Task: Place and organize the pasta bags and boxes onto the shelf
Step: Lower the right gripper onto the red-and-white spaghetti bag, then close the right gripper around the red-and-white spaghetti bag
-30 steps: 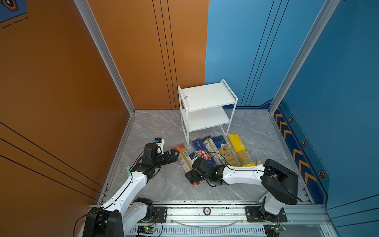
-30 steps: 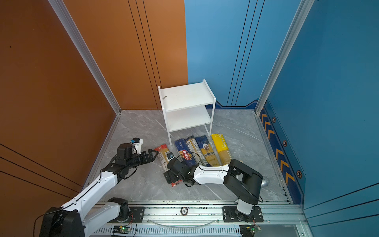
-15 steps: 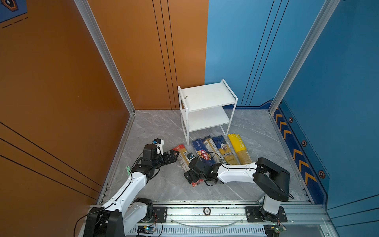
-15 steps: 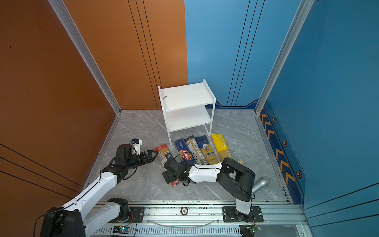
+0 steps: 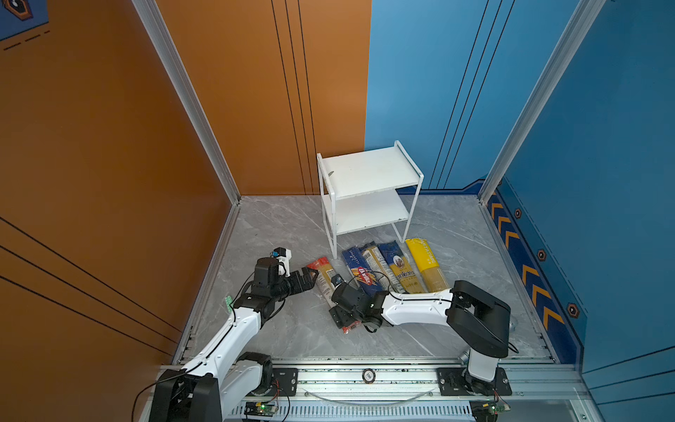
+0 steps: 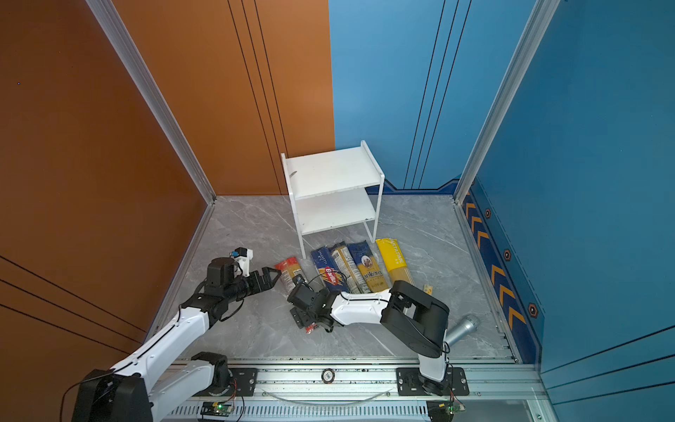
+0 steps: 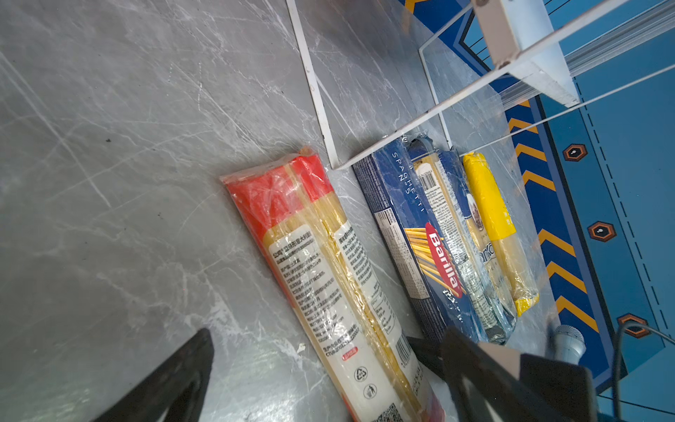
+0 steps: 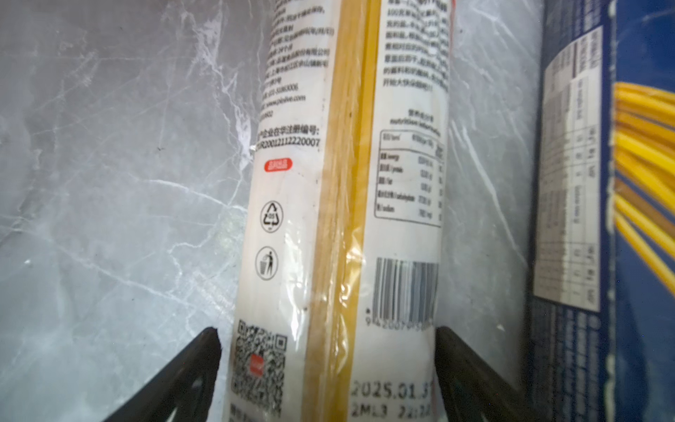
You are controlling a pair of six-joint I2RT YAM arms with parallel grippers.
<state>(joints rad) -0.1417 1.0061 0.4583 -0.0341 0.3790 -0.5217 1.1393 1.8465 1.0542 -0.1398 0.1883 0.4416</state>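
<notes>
The long clear-film spaghetti bag with red ends lies flat on the grey marbled desk, just beside the dark blue Barilla box and in front of the white two-tier shelf. It looks light and slick-skinned, with brittle strands inside. A firm pinch across its narrow width, nearer the middle than the end, should stop it levering down. The right end effector is spread astride its barcode end, not visibly squeezing. The left end effector is spread wide near the far red end, holding nothing.

5 long spaghetti packs lie flat before the white 2-tier shelf.
</notes>
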